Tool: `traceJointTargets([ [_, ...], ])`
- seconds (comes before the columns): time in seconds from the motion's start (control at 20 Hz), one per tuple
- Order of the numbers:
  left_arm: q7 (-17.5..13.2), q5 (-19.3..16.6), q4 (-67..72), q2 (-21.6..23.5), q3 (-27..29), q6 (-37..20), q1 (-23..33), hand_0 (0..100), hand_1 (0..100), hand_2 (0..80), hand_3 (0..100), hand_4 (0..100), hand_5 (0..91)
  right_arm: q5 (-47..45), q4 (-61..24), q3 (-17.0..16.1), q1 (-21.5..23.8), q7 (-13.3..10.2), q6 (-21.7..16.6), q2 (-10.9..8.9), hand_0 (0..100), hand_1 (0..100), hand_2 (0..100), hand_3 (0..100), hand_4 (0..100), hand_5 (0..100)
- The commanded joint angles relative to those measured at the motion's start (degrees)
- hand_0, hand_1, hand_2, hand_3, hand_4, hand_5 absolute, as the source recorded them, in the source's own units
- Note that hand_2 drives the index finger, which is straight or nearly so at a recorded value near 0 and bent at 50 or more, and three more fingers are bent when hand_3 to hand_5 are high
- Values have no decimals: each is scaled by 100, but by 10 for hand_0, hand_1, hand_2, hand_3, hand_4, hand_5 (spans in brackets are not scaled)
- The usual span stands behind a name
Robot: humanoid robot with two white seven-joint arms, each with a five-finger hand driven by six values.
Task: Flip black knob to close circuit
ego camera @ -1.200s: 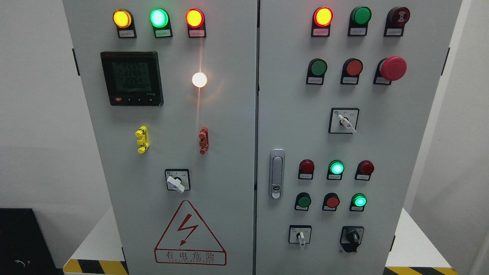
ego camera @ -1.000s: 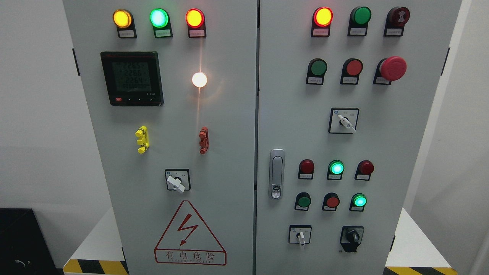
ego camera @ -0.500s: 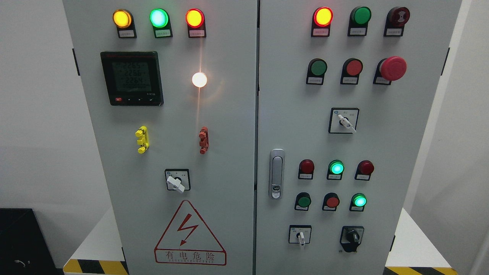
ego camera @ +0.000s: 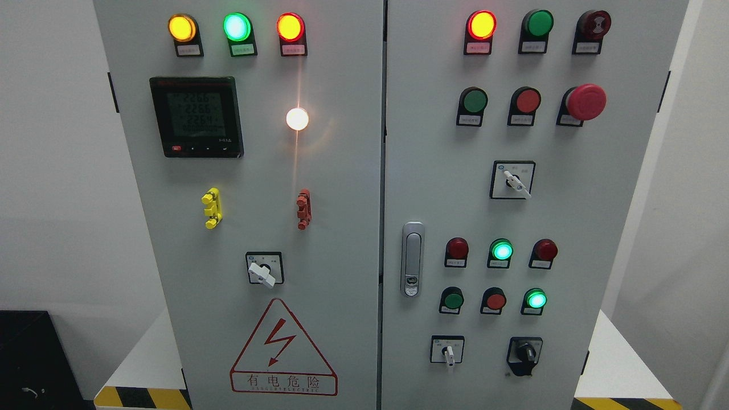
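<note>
Fronting cabinet (ego camera: 342, 188), black knob (ego camera: 525, 354) untouched

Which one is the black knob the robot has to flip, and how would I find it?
Look at the right door of the big grey cabinet and go down to its bottom row. Two switches sit there: the black knob is the right-hand one, below the glowing green light. Its neighbour, the white-handled switch, has a white lever on a square plate; this knob is all black.
</note>
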Motion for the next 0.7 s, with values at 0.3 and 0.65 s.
traceJointTargets([
  [0.3, 3, 0, 0, -8, 0, 2, 35, 120, 556, 0, 0, 0, 0, 2110, -2261, -242, -5, -125, 149, -33, 0, 105, 342, 415, 410, 278],
  [0.65, 3, 0, 0, 1, 0, 2, 35, 120, 556, 0, 0, 0, 0, 3305, -3413, -278, 4, -239, 114, 28, 0, 96, 509, 647, 558, 447],
])
